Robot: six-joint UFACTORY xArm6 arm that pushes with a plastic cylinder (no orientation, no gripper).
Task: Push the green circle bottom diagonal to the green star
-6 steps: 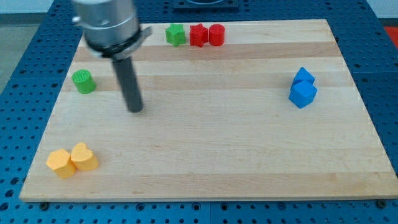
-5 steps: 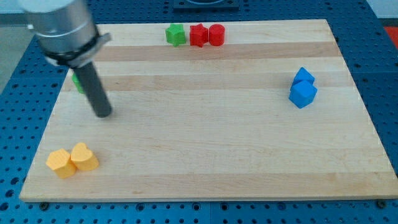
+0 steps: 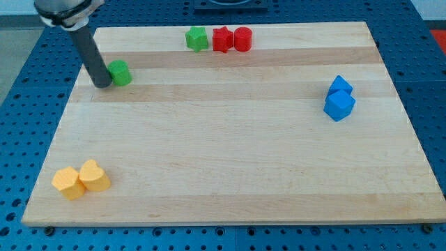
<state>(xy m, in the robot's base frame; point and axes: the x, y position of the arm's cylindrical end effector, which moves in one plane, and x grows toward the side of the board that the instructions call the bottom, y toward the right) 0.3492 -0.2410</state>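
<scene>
My tip [image 3: 102, 84] rests on the counter [image 3: 230, 153], touching the green circle [image 3: 120, 72] just to its right in the view. The green star [image 3: 197, 38] sits farther right and up, beside two red blocks [image 3: 232, 39]. No fingers exist here.

Green circle [image 3: 120, 72], green star [image 3: 197, 38]

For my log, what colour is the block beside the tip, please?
Green: the circle, clearest in the camera view.
</scene>
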